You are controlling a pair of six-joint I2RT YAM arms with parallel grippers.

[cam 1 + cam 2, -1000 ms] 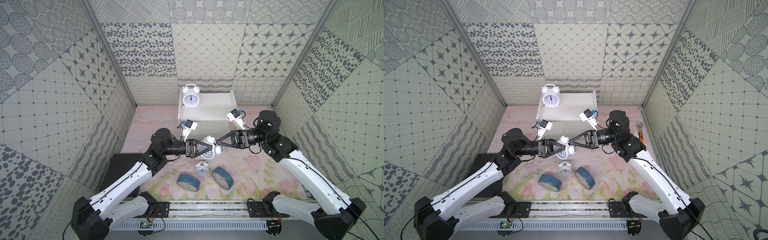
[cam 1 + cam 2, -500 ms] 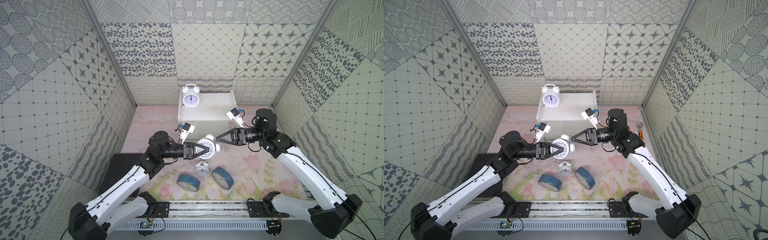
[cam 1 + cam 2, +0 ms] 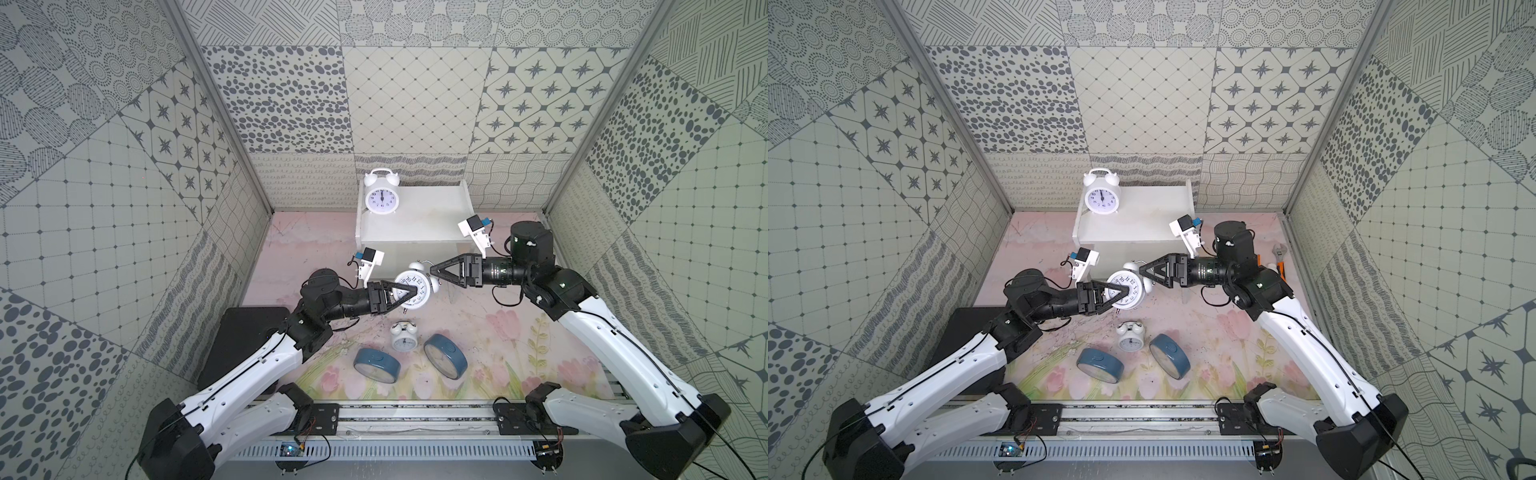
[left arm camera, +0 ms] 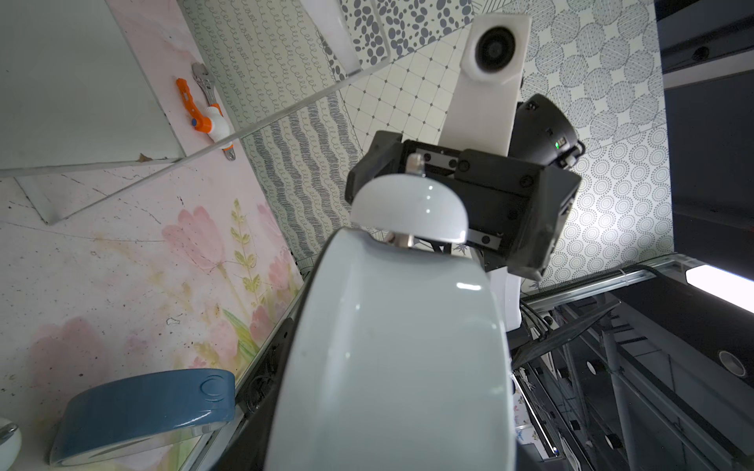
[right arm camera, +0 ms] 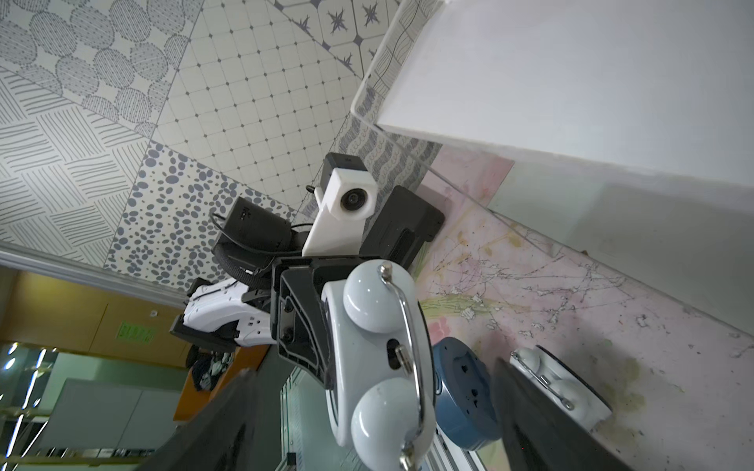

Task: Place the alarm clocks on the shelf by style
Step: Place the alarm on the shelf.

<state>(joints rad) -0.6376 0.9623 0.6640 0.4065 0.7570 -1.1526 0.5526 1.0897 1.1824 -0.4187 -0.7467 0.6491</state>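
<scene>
The white twin-bell clock (image 3: 422,299) hangs in the air, face up to the camera in both top views, clamped between the narrowed jaws of the left gripper (image 3: 414,290). The right gripper (image 3: 433,273) meets it from the opposite side. Its fingers (image 5: 228,412) are spread wide on either side of the bells, and the right wrist view shows a gap on each side.

Both arms reach in with bent elbows and level forearms, tip to tip. The shelf (image 3: 415,226) stands just beyond the grippers. A second white clock (image 3: 381,196) stands upright on the shelf's top tier, at the corner on the left arm's side. Below the grippers, on the floral mat (image 3: 519,340), a third white clock (image 3: 404,337) lies between two blue clocks (image 3: 377,364) (image 3: 445,360).

A second ago the roles were reversed: the right gripper pinched the clock and the left stood open around it, and the face was tilted more.
</scene>
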